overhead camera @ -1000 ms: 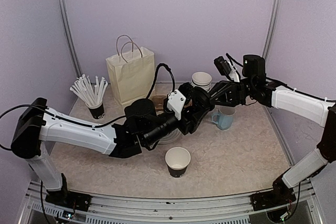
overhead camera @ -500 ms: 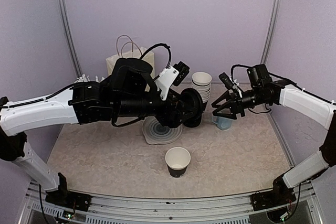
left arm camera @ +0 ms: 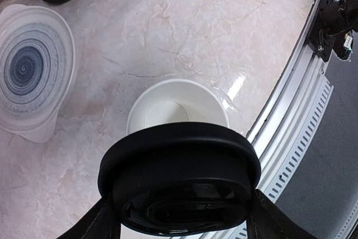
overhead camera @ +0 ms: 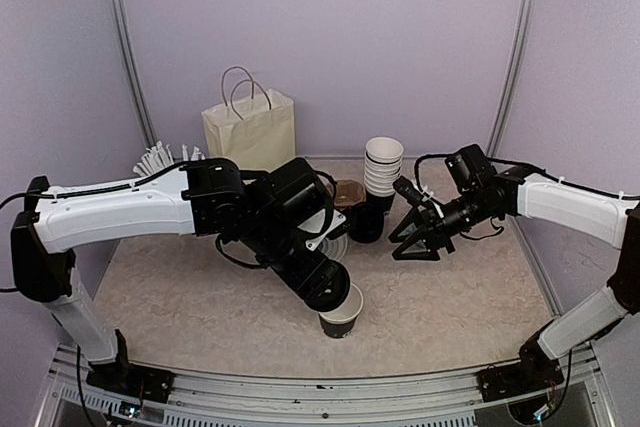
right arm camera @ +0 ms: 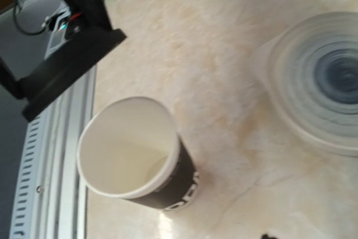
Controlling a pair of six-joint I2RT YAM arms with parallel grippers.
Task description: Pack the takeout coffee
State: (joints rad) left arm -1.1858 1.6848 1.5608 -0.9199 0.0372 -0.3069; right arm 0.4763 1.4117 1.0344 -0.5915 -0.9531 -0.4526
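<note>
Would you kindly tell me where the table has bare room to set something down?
Bare tabletop lies front right, from the open cup to the right edge; also front left. The back is crowded: cup stack, plate, paper bag.

Landmark: open paper cup (overhead camera: 343,315), front centre of counter (overhead camera: 460,297).
- Lid (left arm camera: 179,183) above the cup, between left fingers (left arm camera: 95,225).
- Plate (left arm camera: 31,74) on counter, just behind-left of cup.
- Cup stack (overhead camera: 383,165) well behind cup, slightly right.
- Paper bag (overhead camera: 250,137) far behind-left of cup.
- Stick-filled cup (overhead camera: 158,158) farther left, behind cup.
</note>
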